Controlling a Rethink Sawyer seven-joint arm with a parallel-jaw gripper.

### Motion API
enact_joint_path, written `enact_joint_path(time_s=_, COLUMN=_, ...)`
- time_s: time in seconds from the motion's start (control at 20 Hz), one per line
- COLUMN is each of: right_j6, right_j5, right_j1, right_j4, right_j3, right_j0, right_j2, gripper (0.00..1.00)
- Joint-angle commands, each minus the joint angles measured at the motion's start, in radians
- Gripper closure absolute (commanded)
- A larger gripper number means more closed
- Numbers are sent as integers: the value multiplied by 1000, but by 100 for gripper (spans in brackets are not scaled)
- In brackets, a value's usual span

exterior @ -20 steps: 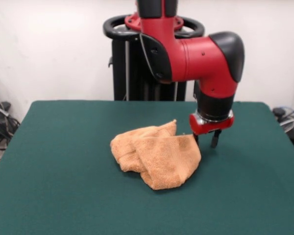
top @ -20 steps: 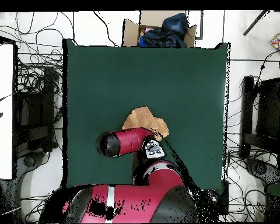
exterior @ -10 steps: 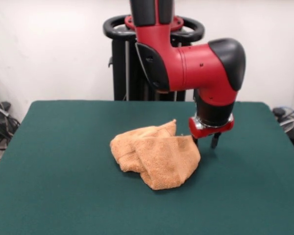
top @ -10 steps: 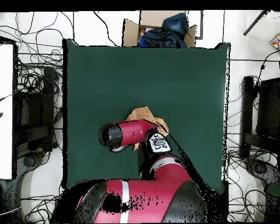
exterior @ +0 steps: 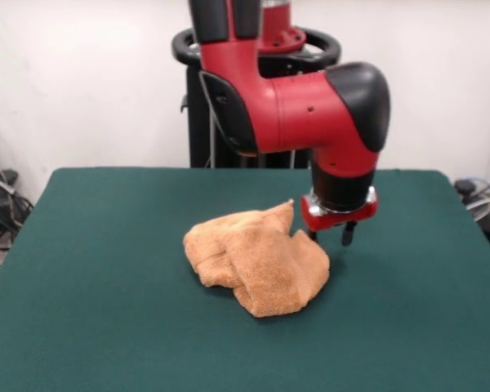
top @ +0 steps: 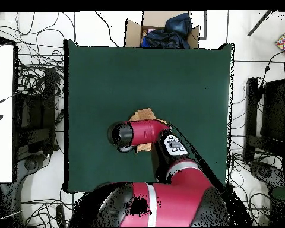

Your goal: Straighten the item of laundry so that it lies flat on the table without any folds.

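Observation:
The orange-tan towel (exterior: 257, 260) lies crumpled in a folded heap near the middle of the dark green table (exterior: 106, 245). My gripper (exterior: 329, 238) hangs just above the table at the towel's right edge. Its two fingers are apart and hold nothing. The left finger (exterior: 313, 236) stands right at the towel's upper right corner. In the overhead view the red arm covers most of the towel (top: 146, 113), and only small parts show beside it on the table (top: 186, 77). The gripper is hidden under the arm there.
The robot's black pedestal (exterior: 229, 122) stands behind the table's far edge. In the overhead view a cardboard box with dark cloth (top: 162, 29) sits beyond the table's top edge. Cables and stands surround the table.
The arm has swung to the left in the front view and brought the gripper up against the towel's right edge. The towel's right side has shifted a little.

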Motion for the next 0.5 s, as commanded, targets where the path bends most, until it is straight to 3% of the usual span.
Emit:
enact_joint_path(time_s=0.05, right_j6=-81, right_j5=114, right_j1=-92, right_j4=-46, right_j3=-50, right_j0=-63, right_j2=34, gripper=0)
enact_joint_path(time_s=0.5, right_j6=-98, right_j5=156, right_j1=-96, right_j4=-62, right_j3=-83, right_j0=-97, right_j2=63, gripper=0)
